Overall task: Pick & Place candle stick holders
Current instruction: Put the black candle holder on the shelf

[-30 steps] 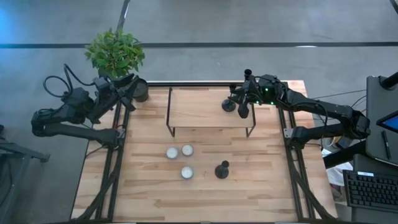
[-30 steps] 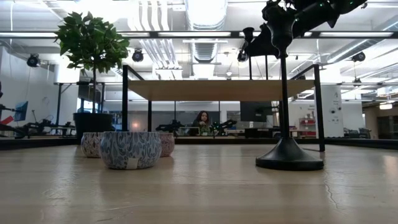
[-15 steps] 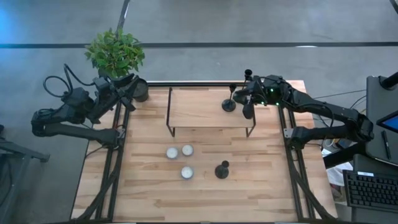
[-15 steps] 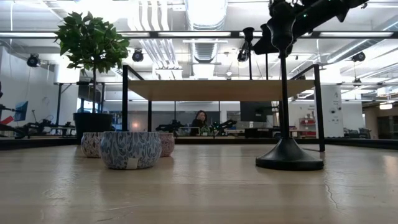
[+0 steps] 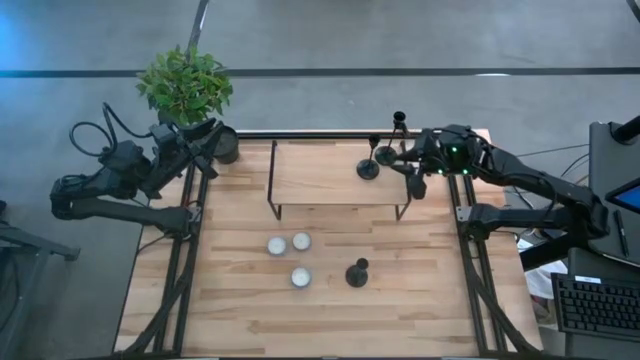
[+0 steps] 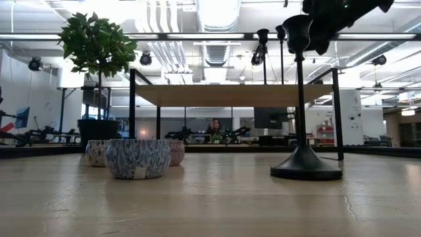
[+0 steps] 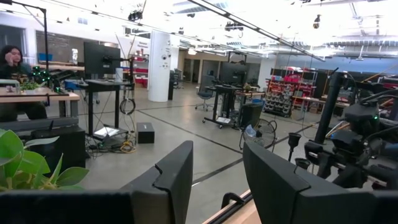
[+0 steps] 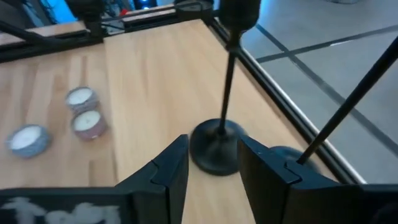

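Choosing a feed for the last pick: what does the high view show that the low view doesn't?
Only high: the left gripper, open by the plant, and the bases of the two shelf holders. Only low: a person in the room behind. Both: the shelf, the tealights, the plant, the table holder, and the right gripper, open at the shelf's right end, cropped in low.
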